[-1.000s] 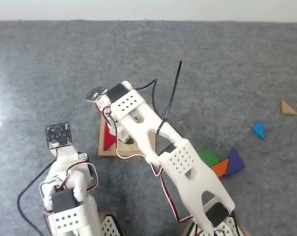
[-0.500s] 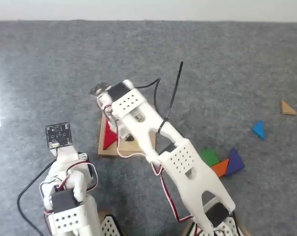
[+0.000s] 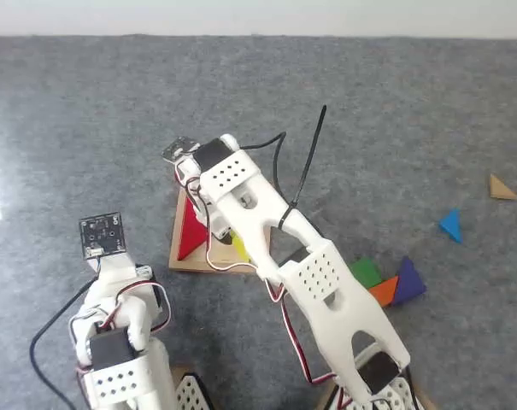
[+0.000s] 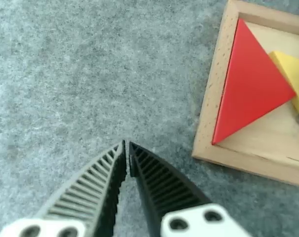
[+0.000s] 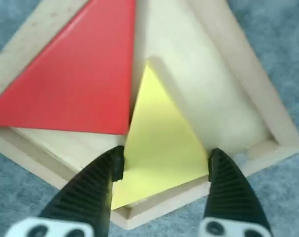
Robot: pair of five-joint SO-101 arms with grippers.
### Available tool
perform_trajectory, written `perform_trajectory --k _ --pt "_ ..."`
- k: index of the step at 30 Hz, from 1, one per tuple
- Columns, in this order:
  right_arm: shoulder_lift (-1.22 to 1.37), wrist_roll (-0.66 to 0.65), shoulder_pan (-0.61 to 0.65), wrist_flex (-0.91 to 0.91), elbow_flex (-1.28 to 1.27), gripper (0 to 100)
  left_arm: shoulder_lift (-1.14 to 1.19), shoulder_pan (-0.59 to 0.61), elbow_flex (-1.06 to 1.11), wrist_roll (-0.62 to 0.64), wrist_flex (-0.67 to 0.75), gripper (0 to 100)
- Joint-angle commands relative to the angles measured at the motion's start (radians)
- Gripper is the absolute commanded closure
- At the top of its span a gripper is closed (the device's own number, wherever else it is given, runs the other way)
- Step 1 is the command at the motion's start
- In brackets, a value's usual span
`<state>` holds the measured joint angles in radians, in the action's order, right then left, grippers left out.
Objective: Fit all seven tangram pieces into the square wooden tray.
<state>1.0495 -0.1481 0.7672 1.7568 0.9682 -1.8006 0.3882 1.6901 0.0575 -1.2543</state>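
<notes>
The square wooden tray (image 3: 183,259) lies left of centre on the grey felt. In it a red triangle (image 3: 190,235) lies flat along one side, with a yellow triangle (image 3: 238,249) beside it. My right arm (image 3: 241,201) stretches over the tray. My right gripper (image 5: 164,160) is just above the tray's corner, one finger on each side of the yellow triangle (image 5: 159,143), which it holds next to the red triangle (image 5: 80,84). My left gripper (image 4: 127,145) is shut and empty over bare felt, a short way from the tray's rim (image 4: 208,118).
Loose pieces lie to the right: a green one (image 3: 363,273), an orange one (image 3: 383,291) and a purple one (image 3: 409,280) bunched together, a blue triangle (image 3: 450,225) and a tan triangle (image 3: 500,187) farther out. My left arm (image 3: 113,342) stands at the front left.
My right arm has shifted a little to the right over the tray, and the yellow triangle now shows beside the red one. The left arm has kept still.
</notes>
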Motion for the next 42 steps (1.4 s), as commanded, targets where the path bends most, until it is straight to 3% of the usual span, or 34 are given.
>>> perform_trajectory --k 1,9,14,19,23,30,34,39,42 --pt "-0.091 0.018 0.007 0.041 -0.006 85.8 -0.017 0.003 -0.007 -0.005 -0.008 99" --pt "-0.507 0.052 -0.070 0.041 -0.017 85.9 -0.017 0.003 -0.007 -0.005 -0.008 99" --pt "-0.766 0.222 -0.058 0.038 -0.104 85.9 -0.017 0.003 -0.007 -0.005 -0.008 99" --pt "-0.816 0.239 -0.021 0.025 -0.361 85.5 -0.017 0.003 -0.007 -0.005 -0.008 99" --pt "-0.809 0.215 0.035 -0.113 -0.655 85.2 -0.017 0.003 -0.007 -0.005 -0.008 99" --pt "-0.797 0.190 0.051 -0.364 -0.882 64.4 -0.017 0.003 -0.007 -0.005 -0.008 99" --pt "-0.716 0.149 0.042 -0.417 -0.870 70.9 -0.017 0.003 -0.007 -0.005 -0.008 99" --pt "-0.578 0.069 0.035 -0.398 -0.778 89.4 -0.017 0.003 -0.007 -0.005 -0.008 99" --pt "-0.532 0.072 0.039 -0.332 -0.730 90.0 -0.017 0.003 -0.007 -0.005 -0.008 99"
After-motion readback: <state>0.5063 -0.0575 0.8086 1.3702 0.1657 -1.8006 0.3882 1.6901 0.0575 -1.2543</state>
